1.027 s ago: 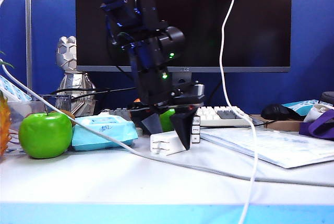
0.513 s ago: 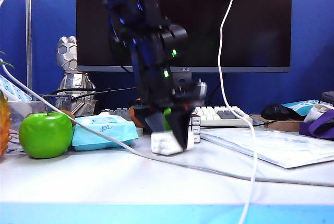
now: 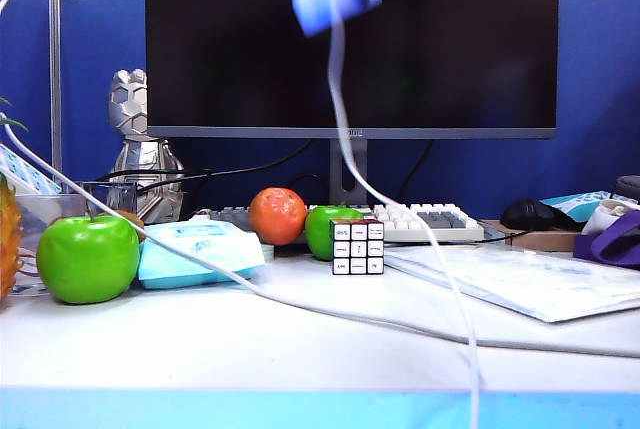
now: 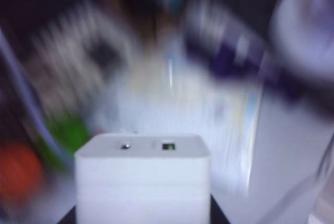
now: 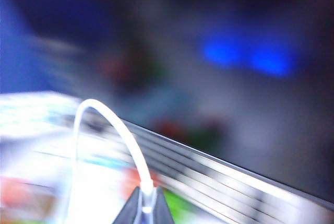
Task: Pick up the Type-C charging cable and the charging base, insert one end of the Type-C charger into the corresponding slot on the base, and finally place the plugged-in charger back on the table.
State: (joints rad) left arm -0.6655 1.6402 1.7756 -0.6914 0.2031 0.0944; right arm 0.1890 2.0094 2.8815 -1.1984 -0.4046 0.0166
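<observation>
With both items lifted off the worktop, my left end effector clamped the charging base; my right end effector pinched the Type-C charging cable. Next I judged: align plug with slot.

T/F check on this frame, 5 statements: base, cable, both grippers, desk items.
1. The charging base sits in the left gripper, off the table. True.
2. The right gripper is open and empty. False: it is shut on the Type-C charging cable.
3. Dark ports show on the base's face. True.
4. The puzzle cube stands on the green apple. False: it stands on the table, apart from it.
5. The cable is plugged into the base. False: the ports look empty.
</observation>
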